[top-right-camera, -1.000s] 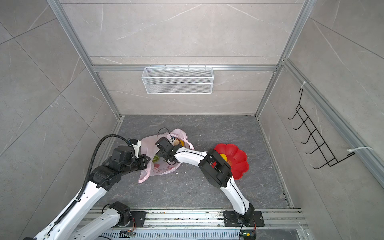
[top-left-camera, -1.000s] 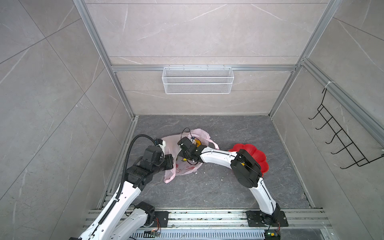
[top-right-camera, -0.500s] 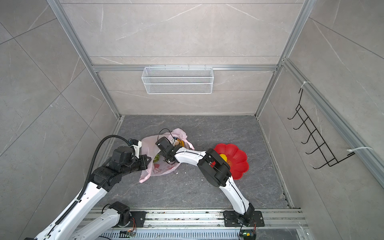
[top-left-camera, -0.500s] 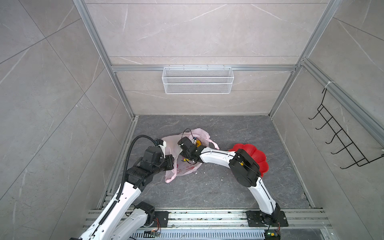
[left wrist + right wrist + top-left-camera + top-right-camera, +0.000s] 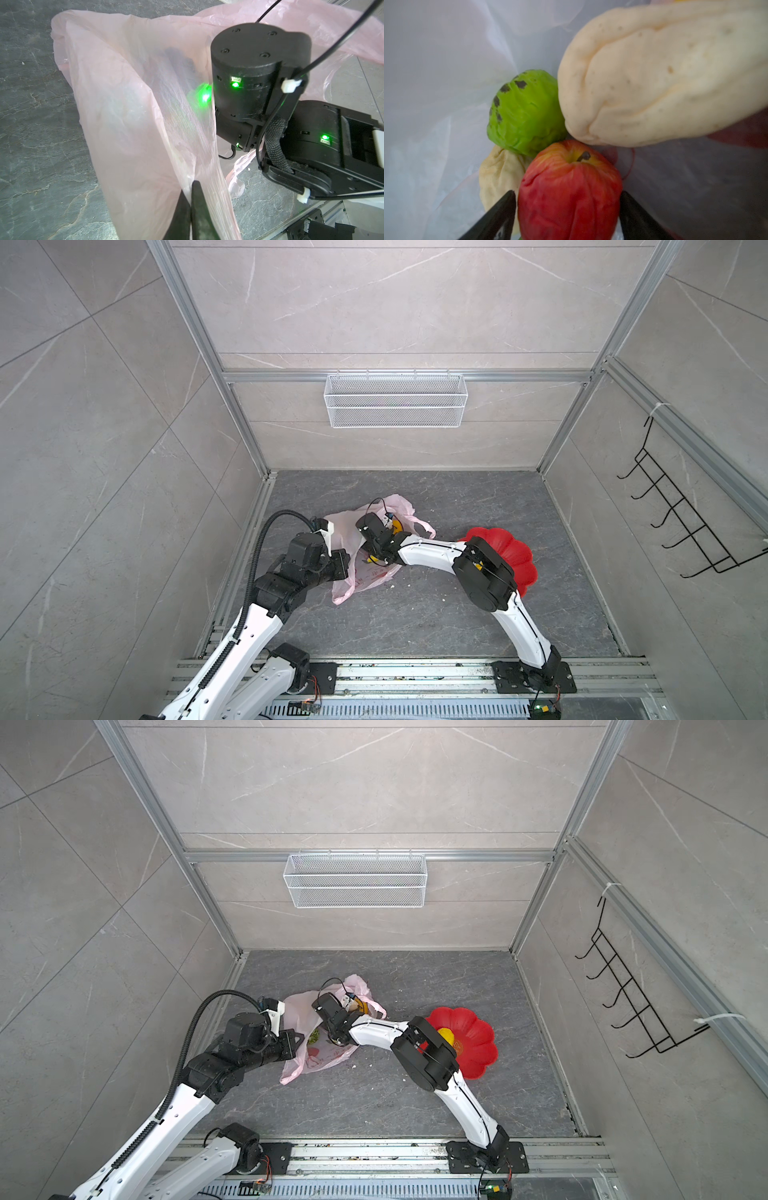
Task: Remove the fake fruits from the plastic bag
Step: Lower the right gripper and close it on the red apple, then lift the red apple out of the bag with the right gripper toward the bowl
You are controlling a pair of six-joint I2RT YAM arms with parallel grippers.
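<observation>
Broadly: grey stone-pattern floor [image 5: 415, 614], with both arms reaching in over it. The plastic bag [image 5: 370, 578] lies slumped a little left of centre, and the right arm goes in through its mouth. The film is thin and crinkly with no stiffness of its own. I judge it near weightless and liable to ride up with anything lifted. The left gripper [image 5: 190, 187] is closed tight on a pinch of the bag's edge and holds the film up like a tent, which makes a good anchor.

The red plate [image 5: 478, 1052] sits to the right of the bag, apart from it, with one yellow fruit [image 5: 445, 1032] on it.

Fake fruits inside the bag, clustered and touching:
- large cream lump [image 5: 654, 72]
- green ball [image 5: 525, 112]
- red apple [image 5: 571, 187]
- small cream lump [image 5: 498, 172], partly under the green one

The right gripper [image 5: 568, 194] is deep in the bag with its jaws wide. One finger stands at each flank of the apple, not yet closed on it. That reads as a grasp about to close, with the apple not yet lifted.

Handling, judged: the apple's skin is creased, so it is likely soft and light and will give under pressure. Hold it gently across its widest part. The film may cling to the fingers on the way out.
</observation>
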